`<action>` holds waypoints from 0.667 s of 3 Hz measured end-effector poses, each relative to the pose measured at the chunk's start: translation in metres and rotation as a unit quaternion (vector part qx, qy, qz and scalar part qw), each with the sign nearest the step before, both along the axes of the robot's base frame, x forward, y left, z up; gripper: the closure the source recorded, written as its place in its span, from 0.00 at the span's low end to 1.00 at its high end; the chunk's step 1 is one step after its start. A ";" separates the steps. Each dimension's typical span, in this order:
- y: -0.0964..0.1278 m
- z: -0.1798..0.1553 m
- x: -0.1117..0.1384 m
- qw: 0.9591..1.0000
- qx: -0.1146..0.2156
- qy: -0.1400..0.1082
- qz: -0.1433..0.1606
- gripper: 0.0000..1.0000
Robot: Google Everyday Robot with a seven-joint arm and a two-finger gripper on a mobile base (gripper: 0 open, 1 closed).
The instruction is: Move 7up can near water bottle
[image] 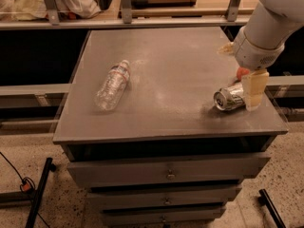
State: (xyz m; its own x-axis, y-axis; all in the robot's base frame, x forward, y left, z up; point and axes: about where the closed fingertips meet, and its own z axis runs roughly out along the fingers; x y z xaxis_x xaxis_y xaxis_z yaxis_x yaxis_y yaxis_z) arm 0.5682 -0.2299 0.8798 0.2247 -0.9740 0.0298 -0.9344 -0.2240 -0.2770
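The 7up can (228,99) lies on its side near the right front corner of the grey cabinet top (180,61), its silver pull-tab end facing left. My gripper (254,93) hangs from the white arm directly above the can, not yet at table height. The water bottle (113,85) lies on its side on the left half of the top, cap pointing away, well apart from the can.
A round orange-red fruit (242,72) is mostly hidden behind my arm just beyond the can. The cabinet has drawers (166,174) below. A shelf rail (142,20) runs along the back. Black stand legs (38,194) rest on the floor.
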 end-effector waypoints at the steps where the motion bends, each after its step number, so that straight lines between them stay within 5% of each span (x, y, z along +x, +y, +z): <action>1: -0.003 -0.018 -0.004 0.999 0.002 0.022 0.043 0.00; 2: -0.009 -0.035 -0.011 0.997 -0.003 0.041 0.068 0.17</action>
